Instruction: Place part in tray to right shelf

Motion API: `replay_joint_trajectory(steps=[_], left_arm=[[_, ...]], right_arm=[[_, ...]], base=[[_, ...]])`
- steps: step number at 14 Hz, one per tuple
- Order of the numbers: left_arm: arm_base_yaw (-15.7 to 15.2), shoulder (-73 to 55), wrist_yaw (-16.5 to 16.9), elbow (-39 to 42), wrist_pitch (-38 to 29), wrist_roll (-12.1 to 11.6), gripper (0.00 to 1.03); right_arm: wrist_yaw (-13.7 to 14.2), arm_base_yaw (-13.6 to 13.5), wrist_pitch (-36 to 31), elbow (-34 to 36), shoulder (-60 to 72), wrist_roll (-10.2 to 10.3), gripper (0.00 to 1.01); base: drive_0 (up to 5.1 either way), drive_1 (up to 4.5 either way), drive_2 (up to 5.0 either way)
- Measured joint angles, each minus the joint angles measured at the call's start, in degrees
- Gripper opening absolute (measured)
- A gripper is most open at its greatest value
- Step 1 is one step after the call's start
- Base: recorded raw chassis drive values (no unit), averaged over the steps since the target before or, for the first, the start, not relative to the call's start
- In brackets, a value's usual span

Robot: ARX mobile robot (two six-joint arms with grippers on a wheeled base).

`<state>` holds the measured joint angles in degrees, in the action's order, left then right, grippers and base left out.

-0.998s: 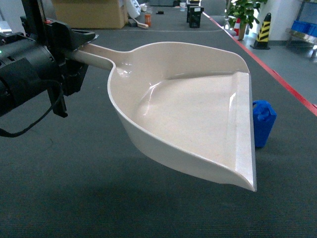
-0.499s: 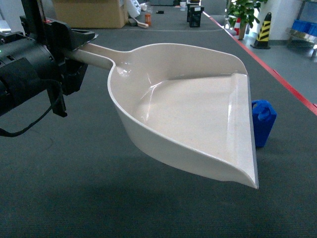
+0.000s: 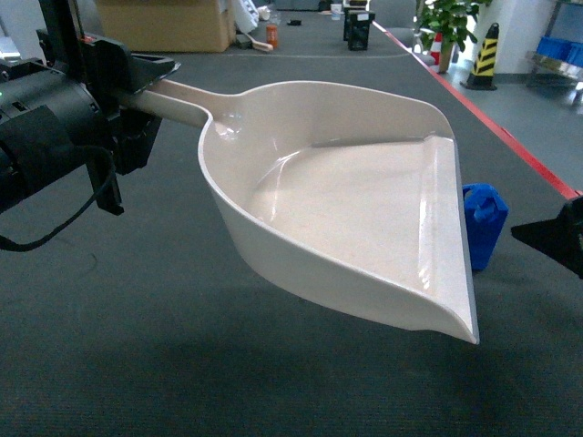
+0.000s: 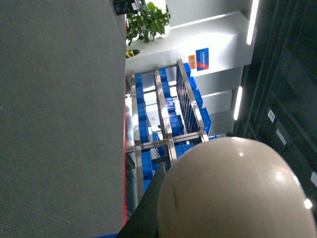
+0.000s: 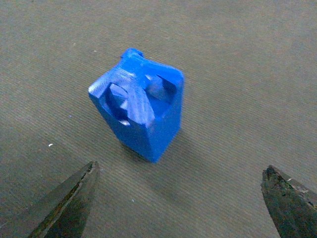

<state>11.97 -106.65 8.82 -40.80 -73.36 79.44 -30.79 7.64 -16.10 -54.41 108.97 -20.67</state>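
My left gripper (image 3: 146,84) is shut on the long handle of the cream tray (image 3: 364,209) and holds it above the dark floor, front lip facing right. The left wrist view shows the tray's rounded underside (image 4: 237,193). The small blue part (image 3: 485,221) stands upright on the floor just past the lip, its left side hidden by the tray. My right gripper (image 5: 181,171) hangs open above the part (image 5: 141,109), which lies a little ahead of its fingertips and apart from them. In the head view it is a dark shape (image 3: 554,238) at the right edge. The right shelf (image 3: 557,56), a steel rack, stands far off at back right.
The dark ribbed mat (image 3: 137,346) is bordered by a red line (image 3: 510,146) on the right. Cardboard boxes (image 3: 164,23), a potted plant (image 3: 446,23) and a striped bollard (image 3: 483,56) stand at the back. Steel racks with blue crates (image 4: 166,124) show in the left wrist view.
My right gripper has come into the head view from the right edge, beside the part. The tray's front corner has risen slightly. The left arm holds still.
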Motion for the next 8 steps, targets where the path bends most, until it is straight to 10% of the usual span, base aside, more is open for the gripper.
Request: replay_joint_trajectory(steps=[4,8], left_arm=[[0.0,0.0,0.0,0.0,0.0,0.0,0.15],[0.0,0.0,0.0,0.0,0.0,0.0,0.14]], right_arm=[[-2.6,-2.8,2.2,-6.9,5.6,-2.6,0.98],[0.9,-7.4,3.1,-17.2,15.3,-4.8,0.98]], base=[[0.0,0.00,0.0],[0.0,0.00,0.0]])
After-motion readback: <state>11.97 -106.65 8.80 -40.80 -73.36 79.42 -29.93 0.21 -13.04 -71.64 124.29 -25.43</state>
